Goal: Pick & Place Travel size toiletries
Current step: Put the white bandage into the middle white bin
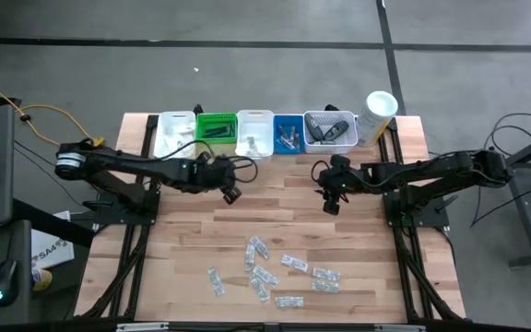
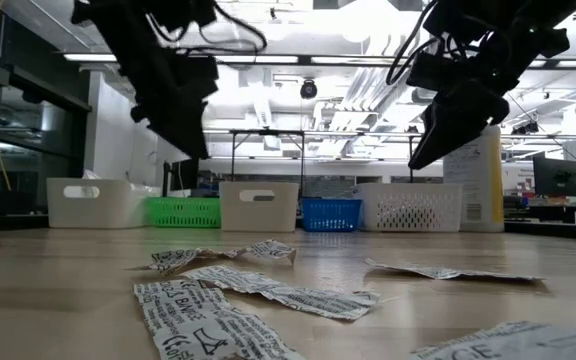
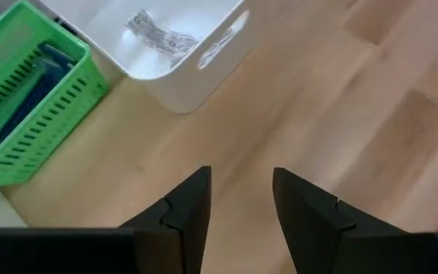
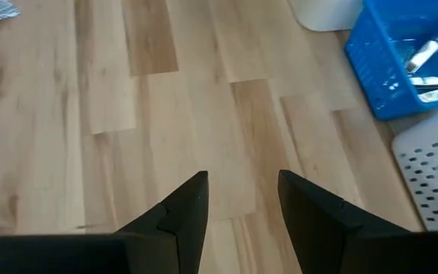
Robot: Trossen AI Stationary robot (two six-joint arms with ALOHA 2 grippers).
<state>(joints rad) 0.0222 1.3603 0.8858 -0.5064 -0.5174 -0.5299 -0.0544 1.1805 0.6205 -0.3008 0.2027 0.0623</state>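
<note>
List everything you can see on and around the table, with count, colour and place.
Sachets: about ten, clear and white with print, scattered on the table's near part.
Bins: five in a row at the far edge: white, green with dark and blue razors, white with a sachet, blue with silvery tubes, white perforated with dark grey containers.
Canister: one, white, right of the bins.
Table: one, light wood.
Left gripper: dark, open, empty, near the green bin.
Right gripper: dark, open, empty, near the perforated bin.
</note>
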